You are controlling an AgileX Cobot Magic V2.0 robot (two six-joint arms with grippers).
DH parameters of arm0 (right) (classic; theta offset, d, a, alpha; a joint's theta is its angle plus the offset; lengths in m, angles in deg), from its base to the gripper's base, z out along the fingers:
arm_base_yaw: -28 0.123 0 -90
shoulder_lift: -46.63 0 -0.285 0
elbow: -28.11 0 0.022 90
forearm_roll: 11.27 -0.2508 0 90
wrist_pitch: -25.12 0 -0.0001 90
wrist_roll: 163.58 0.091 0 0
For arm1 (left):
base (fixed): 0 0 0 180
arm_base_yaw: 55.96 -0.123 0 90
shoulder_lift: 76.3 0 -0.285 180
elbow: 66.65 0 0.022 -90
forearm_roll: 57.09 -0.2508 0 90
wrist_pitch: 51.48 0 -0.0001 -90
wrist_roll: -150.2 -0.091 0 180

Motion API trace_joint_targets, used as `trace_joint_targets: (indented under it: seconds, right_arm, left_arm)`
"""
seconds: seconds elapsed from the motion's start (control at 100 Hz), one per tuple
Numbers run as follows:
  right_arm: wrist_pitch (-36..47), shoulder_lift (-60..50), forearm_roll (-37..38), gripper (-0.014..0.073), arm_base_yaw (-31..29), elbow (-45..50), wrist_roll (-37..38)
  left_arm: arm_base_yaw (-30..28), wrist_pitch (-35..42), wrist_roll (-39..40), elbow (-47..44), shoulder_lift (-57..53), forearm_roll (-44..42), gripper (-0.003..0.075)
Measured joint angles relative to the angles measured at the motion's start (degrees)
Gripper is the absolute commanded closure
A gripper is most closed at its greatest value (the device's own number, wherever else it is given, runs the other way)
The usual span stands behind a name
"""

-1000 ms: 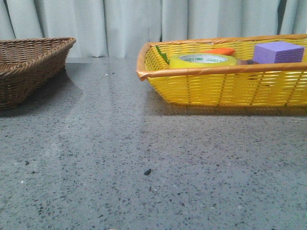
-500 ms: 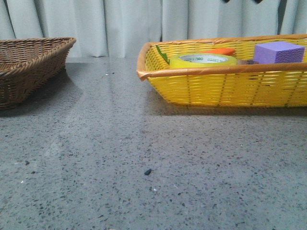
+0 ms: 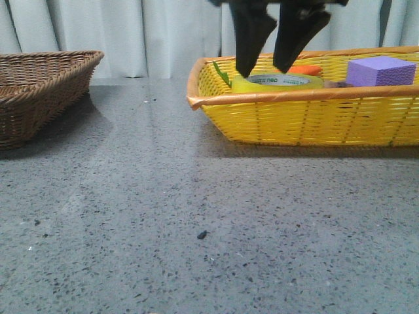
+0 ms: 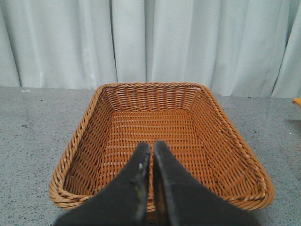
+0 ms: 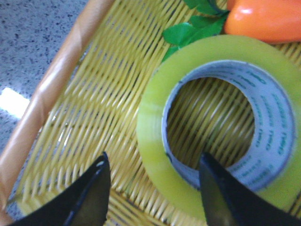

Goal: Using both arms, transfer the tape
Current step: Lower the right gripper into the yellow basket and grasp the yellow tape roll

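The yellow tape roll (image 3: pixel 278 82) lies flat in the yellow basket (image 3: pixel 308 118) at the right, its white core printed in green. It fills the right wrist view (image 5: pixel 155 132). My right gripper (image 3: pixel 263 67) (image 5: pixel 154 162) hangs open just above it, one finger outside the roll's near-left wall and one over the core hole, the wall between them. My left gripper (image 4: pixel 151 146) is shut and empty, held over the brown wicker basket (image 4: pixel 235 155). It does not show in the front view.
In the yellow basket an orange object (image 3: pixel 298 69) (image 5: pixel 268 21) with green leaves (image 5: pixel 188 30) lies behind the tape, and a purple foam block (image 3: pixel 380 70) sits to the right. The brown wicker basket (image 3: pixel 39 91) stands at the far left on the grey speckled table (image 3: pixel 196 216).
My right gripper has come down into the front view from above and now hangs open over the tape roll. The tape and baskets have not moved.
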State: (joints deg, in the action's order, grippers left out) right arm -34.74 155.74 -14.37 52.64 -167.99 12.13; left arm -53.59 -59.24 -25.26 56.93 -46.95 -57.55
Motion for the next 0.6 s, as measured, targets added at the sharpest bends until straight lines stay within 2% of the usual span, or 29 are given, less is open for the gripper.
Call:
trace_joint_targets:
  seconds: [0.24,0.31,0.5,0.6]
  right_arm:
    - [-0.60,5.20,1.09,0.0258,0.00,-2.39,-0.08]
    - [-0.60,5.45,1.18,0.0316,0.00,-2.65,-0.08]
    - [-0.85,5.52,1.21,0.0543,0.00,-2.65,-0.23]
    - [-0.85,5.52,1.31,0.0610,0.00,-2.76,-0.37]
  left_arm:
    - [0.00,0.00,0.00,0.00,0.00,0.00,0.0741]
    - [0.00,0.00,0.00,0.00,0.03,0.00,0.0741]
    - [0.00,0.00,0.00,0.00,0.12,0.00,0.0741]
    - [0.00,0.00,0.00,0.00,0.12,0.00,0.0741]
